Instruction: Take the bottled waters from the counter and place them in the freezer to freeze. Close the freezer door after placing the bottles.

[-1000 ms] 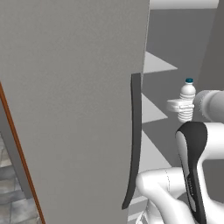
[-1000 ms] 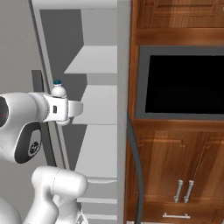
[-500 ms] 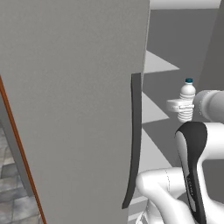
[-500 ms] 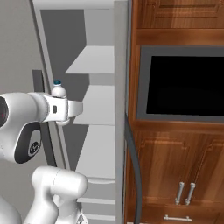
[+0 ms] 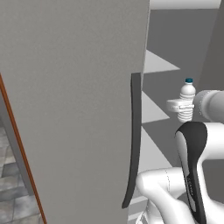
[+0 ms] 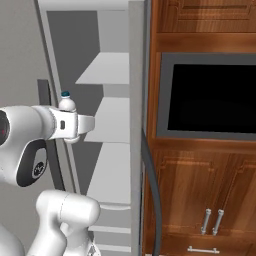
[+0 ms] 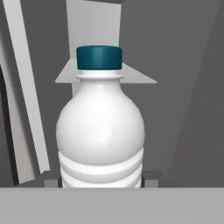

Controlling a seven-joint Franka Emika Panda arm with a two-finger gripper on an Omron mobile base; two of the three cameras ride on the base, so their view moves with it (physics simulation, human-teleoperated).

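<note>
Freezer door (image 5: 74, 109) stands swung open at the left, its dark bar handle (image 5: 133, 140) vertical. Right of it, the bottled water (image 5: 187, 99) stands upright, long axis vertical, teal cap (image 7: 99, 57) up, clamped low on its ribbed body by the gripper (image 5: 180, 105), before the pale freezer shelves (image 6: 107, 70). A black oven (image 6: 212, 97) sits farther right.

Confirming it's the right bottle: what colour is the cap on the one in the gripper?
Teal-blue cap on the bottle; the hand view shows it best.
</note>
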